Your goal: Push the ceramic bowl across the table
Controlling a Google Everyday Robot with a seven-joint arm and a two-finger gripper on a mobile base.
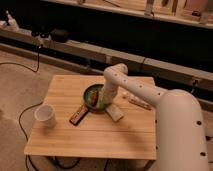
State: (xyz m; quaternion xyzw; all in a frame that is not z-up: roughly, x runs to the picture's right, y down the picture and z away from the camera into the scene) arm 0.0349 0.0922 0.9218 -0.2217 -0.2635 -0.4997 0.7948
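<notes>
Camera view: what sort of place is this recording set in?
Probably a lab or workshop: a small wooden table on bare floor, loose cables, and a long dark bench behind. The end effector sits at the ceramic bowl.

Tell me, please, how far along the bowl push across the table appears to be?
Done: the arm has reached in, and its pincer sits low at the right side of the green bowl. In hand: the push itself, with the bowl near the middle of the table, next to a dark flat bar. Left: sliding it on across; plenty of tabletop lies open to the right.
</notes>
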